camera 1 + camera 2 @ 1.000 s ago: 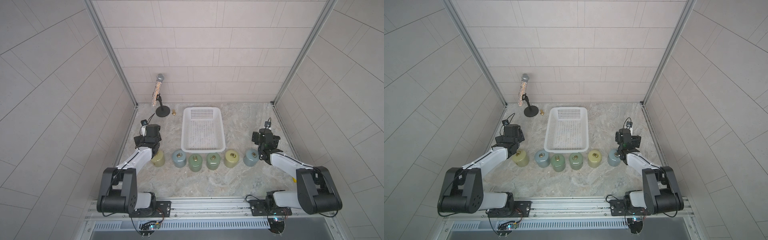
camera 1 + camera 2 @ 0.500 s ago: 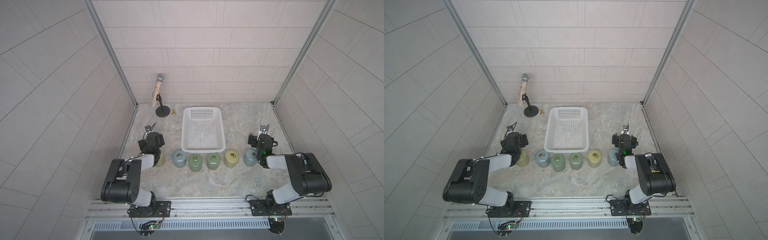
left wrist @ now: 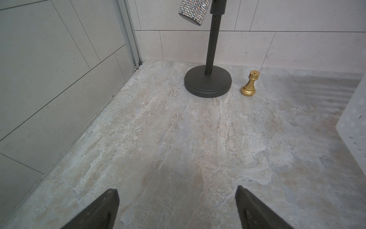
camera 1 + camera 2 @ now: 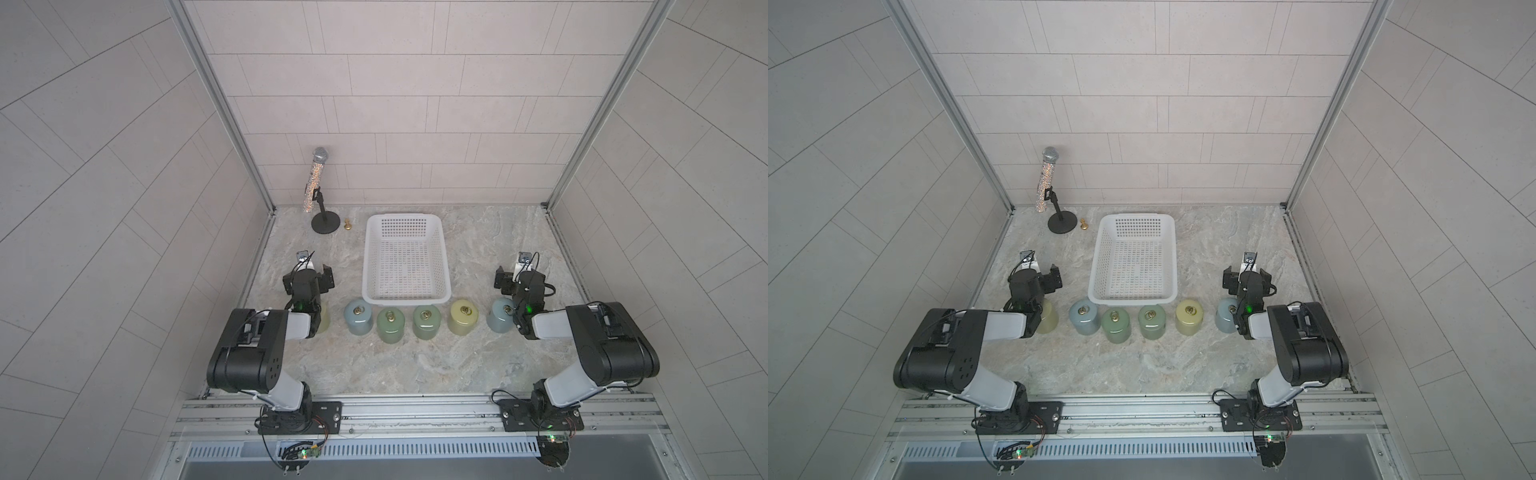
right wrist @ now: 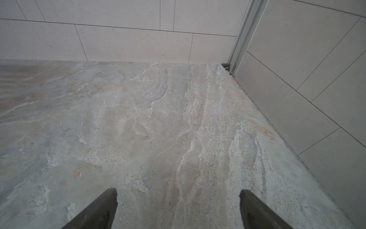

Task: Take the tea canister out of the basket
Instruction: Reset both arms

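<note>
Mostly hidden behind the left arm: pale yellow canister (image 4: 1049,320). Partly covered by the right arm: blue-grey canister (image 4: 500,319). Only a blurred corner of the basket (image 3: 354,126), cut off in the left wrist view. Left gripper (image 3: 176,193) and right gripper (image 5: 178,194) both spread wide, pinching nothing, above bare table (image 4: 415,365). Row of six canisters (image 4: 390,327) on the table just before the basket, the end ones under the wrists, behind the fingertips.

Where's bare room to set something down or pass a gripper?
Free: the wide marble strip between the canister row and the front rail; the far corner ahead of the right gripper; the floor between the left gripper and the mic stand. Crowded: along the front rim of the basket.
</note>
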`<act>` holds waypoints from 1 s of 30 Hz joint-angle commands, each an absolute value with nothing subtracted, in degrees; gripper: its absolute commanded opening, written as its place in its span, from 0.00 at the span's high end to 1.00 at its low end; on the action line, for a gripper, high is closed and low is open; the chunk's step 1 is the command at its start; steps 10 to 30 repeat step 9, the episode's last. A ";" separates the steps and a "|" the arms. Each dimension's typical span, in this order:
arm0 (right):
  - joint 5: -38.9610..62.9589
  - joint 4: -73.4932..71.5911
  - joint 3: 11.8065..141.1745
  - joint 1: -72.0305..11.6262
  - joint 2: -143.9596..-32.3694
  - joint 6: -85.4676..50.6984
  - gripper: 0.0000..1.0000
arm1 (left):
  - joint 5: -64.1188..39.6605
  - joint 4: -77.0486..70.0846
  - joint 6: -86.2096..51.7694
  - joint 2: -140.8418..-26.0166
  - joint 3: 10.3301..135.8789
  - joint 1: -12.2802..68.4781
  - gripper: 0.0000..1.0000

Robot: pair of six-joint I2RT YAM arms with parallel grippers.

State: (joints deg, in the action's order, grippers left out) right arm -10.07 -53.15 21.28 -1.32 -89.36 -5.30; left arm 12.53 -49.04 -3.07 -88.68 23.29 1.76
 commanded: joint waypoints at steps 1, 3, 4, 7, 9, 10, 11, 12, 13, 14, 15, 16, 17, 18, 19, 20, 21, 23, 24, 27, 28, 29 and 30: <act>-9.84 -54.35 20.92 -1.21 -89.74 -4.94 0.00 | 11.85 -48.77 -2.37 -88.91 23.09 1.73 0.00; -9.85 -54.40 20.91 -1.22 -89.74 -5.00 0.00 | 12.02 -47.93 -2.46 -88.73 23.29 1.73 0.00; -9.84 -54.36 20.92 -1.23 -89.66 -4.95 0.00 | 12.04 -47.74 -2.46 -88.66 23.37 1.76 0.00; -9.85 -54.35 20.87 -1.21 -89.76 -4.97 0.00 | 11.70 -46.89 -2.01 -88.82 23.91 1.90 0.00; -9.86 -54.38 20.92 -1.18 -89.69 -4.92 0.00 | 12.19 -45.84 -1.76 -88.76 24.39 2.37 0.00; -9.86 -54.38 20.92 -1.18 -89.69 -4.92 0.00 | 12.19 -45.84 -1.76 -88.76 24.39 2.37 0.00; -9.86 -54.38 20.92 -1.18 -89.69 -4.92 0.00 | 12.19 -45.84 -1.76 -88.76 24.39 2.37 0.00; -9.86 -54.38 20.92 -1.18 -89.69 -4.92 0.00 | 12.19 -45.84 -1.76 -88.76 24.39 2.37 0.00; -9.86 -54.38 20.92 -1.18 -89.69 -4.92 0.00 | 12.19 -45.84 -1.76 -88.76 24.39 2.37 0.00; -9.86 -54.38 20.92 -1.18 -89.69 -4.92 0.00 | 12.19 -45.84 -1.76 -88.76 24.39 2.37 0.00; -9.86 -54.38 20.92 -1.18 -89.69 -4.92 0.00 | 12.19 -45.84 -1.76 -88.76 24.39 2.37 0.00; -9.86 -54.38 20.92 -1.18 -89.69 -4.92 0.00 | 12.19 -45.84 -1.76 -88.76 24.39 2.37 0.00; -9.86 -54.38 20.92 -1.18 -89.69 -4.92 0.00 | 12.19 -45.84 -1.76 -88.76 24.39 2.37 0.00; -9.86 -54.38 20.92 -1.18 -89.69 -4.92 0.00 | 12.19 -45.84 -1.76 -88.76 24.39 2.37 0.00; -9.86 -54.38 20.92 -1.18 -89.69 -4.92 0.00 | 12.19 -45.84 -1.76 -88.76 24.39 2.37 0.00; -9.86 -54.38 20.92 -1.18 -89.69 -4.92 0.00 | 12.19 -45.84 -1.76 -88.76 24.39 2.37 0.00; -9.86 -54.38 20.92 -1.18 -89.69 -4.92 0.00 | 12.19 -45.84 -1.76 -88.76 24.39 2.37 0.00; -9.86 -54.38 20.92 -1.18 -89.69 -4.92 0.00 | 12.19 -45.84 -1.76 -88.76 24.39 2.37 0.00; -9.86 -54.38 20.92 -1.18 -89.69 -4.92 0.00 | 12.19 -45.84 -1.76 -88.76 24.39 2.37 0.00; -9.86 -54.38 20.92 -1.18 -89.69 -4.92 0.00 | 12.19 -45.84 -1.76 -88.76 24.39 2.37 0.00; -9.86 -54.38 20.92 -1.18 -89.69 -4.92 0.00 | 12.19 -45.84 -1.76 -88.76 24.39 2.37 0.00; -9.86 -54.38 20.92 -1.18 -89.69 -4.92 0.00 | 12.19 -45.84 -1.76 -88.76 24.39 2.37 0.00; -9.86 -54.38 20.92 -1.18 -89.69 -4.92 0.00 | 12.19 -45.84 -1.76 -88.76 24.39 2.37 0.00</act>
